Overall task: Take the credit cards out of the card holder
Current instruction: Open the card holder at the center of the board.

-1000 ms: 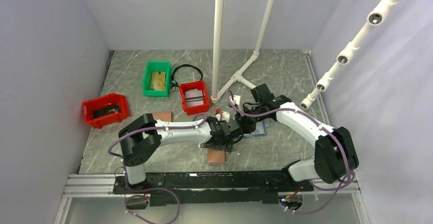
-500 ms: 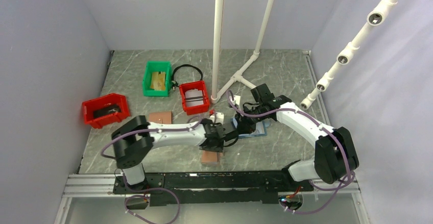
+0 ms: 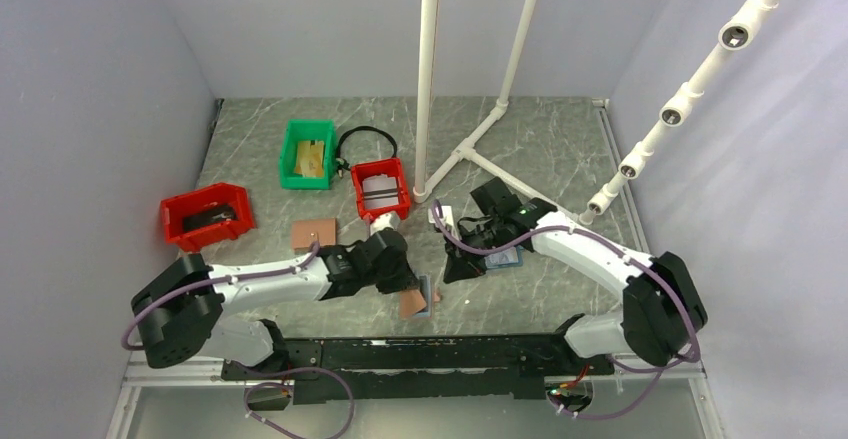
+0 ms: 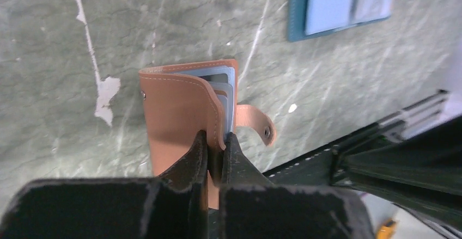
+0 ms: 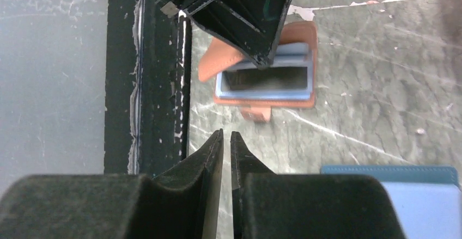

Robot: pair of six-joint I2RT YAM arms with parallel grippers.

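Observation:
The brown card holder [image 4: 177, 105] lies near the table's front edge [image 3: 413, 303], its cover flap lifted. My left gripper [image 4: 217, 140] is shut on the edge of that flap, one finger on each side. Pale grey credit cards [image 4: 225, 79] show in the light blue pockets under the flap, and the snap tab [image 4: 256, 126] sticks out to the side. In the right wrist view the card holder [image 5: 267, 89] lies open ahead. My right gripper [image 5: 227, 135] hovers short of it, jaws almost touching with nothing between them. From above, the left gripper [image 3: 408, 283] and right gripper [image 3: 462, 263] flank the holder.
An all-blue bifold [image 3: 503, 257] lies open just right of the right gripper. Two red bins [image 3: 206, 215] [image 3: 381, 189], a green bin [image 3: 307, 154] and a flat brown piece [image 3: 314, 232] sit behind and to the left. White pipes [image 3: 427, 79] rise at the back. The black base rail [image 5: 147, 86] runs close by.
The left jaws closed on the holder's flap as that arm drew back leftward, raising the flap. The right gripper moved off the blue bifold toward the brown holder.

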